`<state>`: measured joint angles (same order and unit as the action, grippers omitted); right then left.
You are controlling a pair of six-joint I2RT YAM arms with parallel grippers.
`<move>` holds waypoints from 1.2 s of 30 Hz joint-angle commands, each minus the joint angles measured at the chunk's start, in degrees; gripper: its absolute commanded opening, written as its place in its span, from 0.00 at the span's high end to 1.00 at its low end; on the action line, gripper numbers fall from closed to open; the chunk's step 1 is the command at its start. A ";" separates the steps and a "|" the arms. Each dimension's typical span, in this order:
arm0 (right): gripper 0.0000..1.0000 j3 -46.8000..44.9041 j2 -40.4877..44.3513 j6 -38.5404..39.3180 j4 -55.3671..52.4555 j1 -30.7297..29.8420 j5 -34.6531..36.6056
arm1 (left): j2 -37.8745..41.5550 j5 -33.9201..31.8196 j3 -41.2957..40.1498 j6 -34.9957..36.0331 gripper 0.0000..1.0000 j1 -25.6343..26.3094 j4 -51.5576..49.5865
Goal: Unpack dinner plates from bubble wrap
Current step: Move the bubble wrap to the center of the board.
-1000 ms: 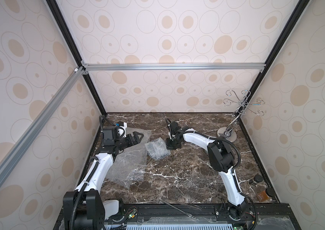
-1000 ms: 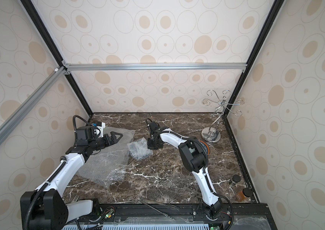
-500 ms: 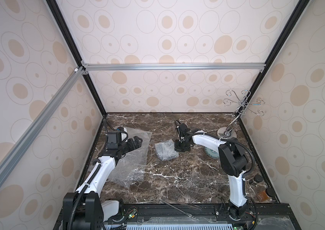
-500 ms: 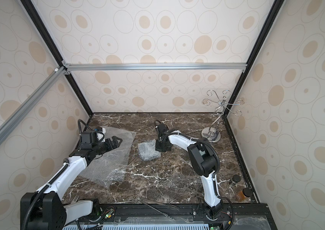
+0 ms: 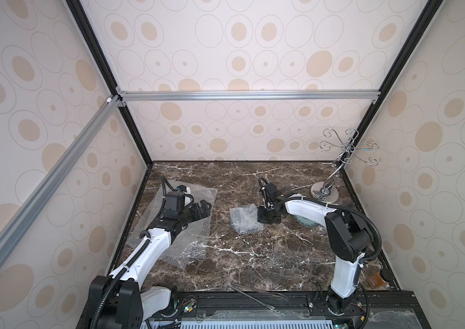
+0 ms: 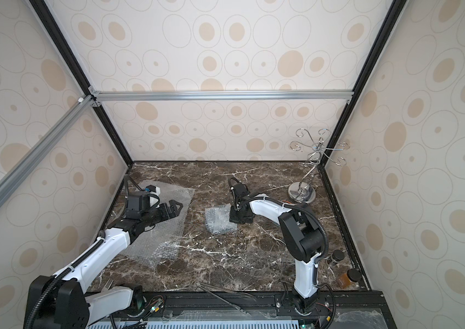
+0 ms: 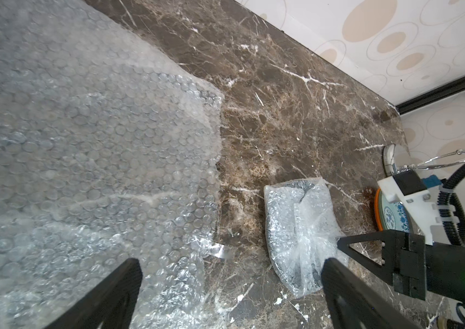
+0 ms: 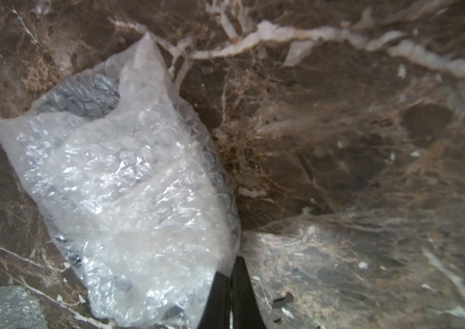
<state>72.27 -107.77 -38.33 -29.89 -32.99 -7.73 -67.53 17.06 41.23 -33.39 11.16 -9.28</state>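
Brown marble table (image 5: 254,256) with white veins lies under me, and beige walls with oval patterns stand around it. On the left side, wide flat sheets of clear bubble wrap (image 5: 188,242) are spread on the marble, one partly over another. My left gripper (image 5: 205,209) hangs above these sheets; its jaws are wide apart and hold nothing.

Near the middle of the table lies a small, clear, crumpled bubble wrap bundle (image 5: 244,223), well apart from the flat sheets. A dark round plate (image 8: 83,98) shows through it in places, wrapped inside. My right gripper (image 8: 229,269) is at the right edge of this bundle, low over the marble. Its jaws are pressed together, and the thin edge of the wrap is pinched between them.

Just to the right, partly under my right arm, a pale round plate with a greenish rim (image 5: 306,223) rests on a bright orange round plate (image 7: 377,208); both are unwrapped. Farther right, near the back corner, a shiny silver wire stand (image 5: 325,193) stands on its disc base. At the front right corner stand a small jar with a dark lid (image 6: 336,255) and an amber jar (image 6: 349,277).
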 commanded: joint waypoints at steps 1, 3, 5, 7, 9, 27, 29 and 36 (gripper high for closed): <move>0.95 -2.78 3.52 -0.52 1.03 0.12 1.54 | -0.82 -3.73 1.56 -2.74 0.01 3.21 -0.39; 0.95 -4.44 4.78 -0.52 1.66 0.12 1.71 | -1.07 -4.30 1.60 -3.87 0.01 4.65 -0.33; 0.95 -5.84 6.05 -0.44 2.07 0.07 1.98 | -1.54 -4.45 1.41 -5.31 0.01 5.83 0.22; 0.94 -7.37 7.24 -0.52 2.73 0.12 2.16 | -2.69 -3.58 1.43 -7.12 0.01 6.86 0.40; 0.93 -8.87 8.54 -0.78 3.38 0.12 2.52 | -3.48 -4.28 1.57 -7.99 0.01 8.54 0.68; 0.58 -11.50 15.17 4.30 0.01 0.05 4.59 | -7.47 -8.12 -2.33 -15.53 0.01 19.39 7.70; 0.50 -11.48 16.78 6.13 0.21 0.03 4.32 | -7.69 -7.83 -2.90 -16.48 0.01 20.06 8.52; 0.40 -7.87 18.26 10.31 -4.38 -1.71 3.24 | -10.49 -9.75 -2.30 -18.74 0.01 23.94 9.26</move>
<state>62.19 -90.00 -30.52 -30.76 -33.43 -4.45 -77.17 9.17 38.28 -49.80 33.63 -1.67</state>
